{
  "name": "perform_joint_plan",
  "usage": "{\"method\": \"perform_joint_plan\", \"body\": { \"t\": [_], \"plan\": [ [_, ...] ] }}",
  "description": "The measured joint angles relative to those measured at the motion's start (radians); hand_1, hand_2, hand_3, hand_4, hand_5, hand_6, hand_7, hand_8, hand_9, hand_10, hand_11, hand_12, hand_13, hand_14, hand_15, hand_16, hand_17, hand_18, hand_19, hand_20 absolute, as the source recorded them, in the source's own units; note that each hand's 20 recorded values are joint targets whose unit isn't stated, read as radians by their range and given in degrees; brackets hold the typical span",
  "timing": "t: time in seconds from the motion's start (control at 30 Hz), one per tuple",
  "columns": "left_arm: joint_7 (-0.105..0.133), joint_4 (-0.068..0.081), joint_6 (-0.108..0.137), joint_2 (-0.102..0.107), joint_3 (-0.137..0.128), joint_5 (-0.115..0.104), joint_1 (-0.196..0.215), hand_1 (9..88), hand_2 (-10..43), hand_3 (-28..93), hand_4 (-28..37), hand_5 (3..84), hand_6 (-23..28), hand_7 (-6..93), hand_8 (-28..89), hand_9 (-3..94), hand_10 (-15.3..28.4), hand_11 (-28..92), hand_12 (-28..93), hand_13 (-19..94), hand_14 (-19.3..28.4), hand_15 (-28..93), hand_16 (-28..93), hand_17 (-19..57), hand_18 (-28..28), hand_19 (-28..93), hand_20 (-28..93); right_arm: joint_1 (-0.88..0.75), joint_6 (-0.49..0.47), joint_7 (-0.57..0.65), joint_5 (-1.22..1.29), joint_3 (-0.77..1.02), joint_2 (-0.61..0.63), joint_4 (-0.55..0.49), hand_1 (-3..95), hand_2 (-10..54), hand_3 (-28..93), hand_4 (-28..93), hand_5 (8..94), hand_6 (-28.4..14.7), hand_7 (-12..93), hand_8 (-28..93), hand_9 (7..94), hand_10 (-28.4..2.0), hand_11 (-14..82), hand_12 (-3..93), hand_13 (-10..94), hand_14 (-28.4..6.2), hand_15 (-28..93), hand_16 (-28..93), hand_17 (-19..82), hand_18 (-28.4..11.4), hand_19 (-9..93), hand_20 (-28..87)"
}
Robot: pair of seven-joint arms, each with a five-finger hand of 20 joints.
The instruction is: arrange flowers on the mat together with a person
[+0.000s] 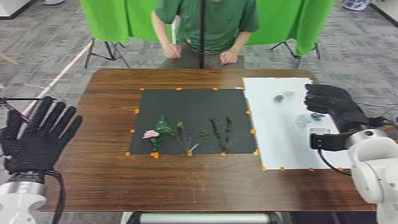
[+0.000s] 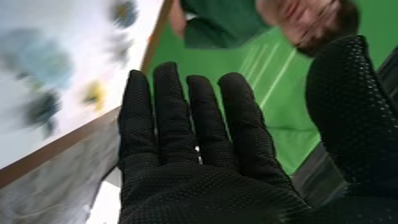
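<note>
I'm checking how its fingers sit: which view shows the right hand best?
The right wrist view: there the right hand is large and close, fingers straight, thumb apart. The head view shows it small, at the right edge of the white sheet.

Brown wooden surface (image 1: 169, 185). On it: dark rectangular mat (image 1: 178, 105), lying flat; longer white sheet (image 1: 275, 130) just beside its right edge, extending past it both ways. Small orange patches (image 1: 155, 155) dotted along edges of both.

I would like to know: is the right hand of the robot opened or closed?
Open: the right wrist view shows the right hand with straight fingers and the thumb held apart from them.
</note>
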Motion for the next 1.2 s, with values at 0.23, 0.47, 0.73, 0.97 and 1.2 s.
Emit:
{"method": "perform_joint_plan", "body": {
  "t": [0.23, 0.47, 0.73, 0.97, 1.2],
  "plan": [
    [0.001, 0.001, 0.000, 0.006, 0.000, 0.000, -0.006, 24.5, 9.5, 69, -28.3, 39.9, 6.0, 4.8, -7, 36.8, 14.4, 14, 9, 27, 15.1, 24, -5, -3.0, 12.8, 28, 12, -0.087, -0.002, -0.033, 0.013, 0.053, -0.014, -0.008, 32.6, -9.5, 80, -26, 40.2, -3.5, 16, -12, 39.3, -10.6, 8.9, 14.9, 35, -11.7, 22, 14, 17, -14.1, 36, 11],
    [-0.008, 0.002, 0.001, 0.013, -0.012, 0.001, -0.013, 24.5, 9.5, 69, -28.3, 39.8, 6.0, 4.8, -7, 36.7, 14.4, 14, 9, 27, 15.1, 24, -5, -3.0, 12.8, 28, 12, -0.129, -0.006, -0.078, 0.070, 0.092, -0.027, -0.012, 32.9, -9.5, 80, -26, 40.1, -3.3, 17, -12, 39.0, -10.2, 8.6, 15.0, 35, -11.5, 21, 15, 17, -14.2, 35, 12],
    [-0.007, 0.000, 0.001, 0.023, -0.021, 0.000, -0.006, 24.5, 9.5, 69, -28.3, 39.9, 6.1, 4.8, -7, 36.8, 14.5, 14, 9, 27, 15.2, 24, -5, -3.0, 12.9, 28, 12, -0.126, 0.053, -0.101, 0.070, 0.045, -0.015, -0.017, 32.3, -9.5, 80, -26, 41.0, -3.0, 17, -12, 39.6, -9.9, 9.2, 15.0, 35, -11.4, 21, 15, 17, -14.3, 35, 13],
    [-0.004, -0.004, 0.001, 0.021, -0.030, 0.000, 0.014, 24.5, 9.7, 69, -28.3, 40.1, 6.1, 4.6, -7, 36.9, 14.5, 14, 9, 27, 15.2, 25, -5, -3.1, 12.8, 28, 12, -0.135, 0.005, -0.193, 0.097, 0.048, -0.040, -0.030, 30.8, -9.5, 79, -26, 40.9, -2.8, 17, -12, 39.4, -10.0, 8.7, 15.0, 35, -11.1, 19, 16, 17, -14.5, 33, 13],
    [-0.003, -0.004, -0.001, 0.022, -0.027, 0.000, 0.012, 24.6, 9.7, 69, -28.3, 40.2, 6.1, 4.6, -8, 36.9, 14.5, 14, 9, 27, 15.2, 24, -5, -3.1, 12.8, 28, 12, -0.157, -0.008, -0.218, 0.132, 0.059, -0.064, -0.042, 30.8, -9.5, 80, -26, 41.3, -2.7, 17, -13, 39.5, -10.0, 8.5, 15.1, 34, -11.0, 18, 17, 17, -14.4, 32, 14]
  ]
}}
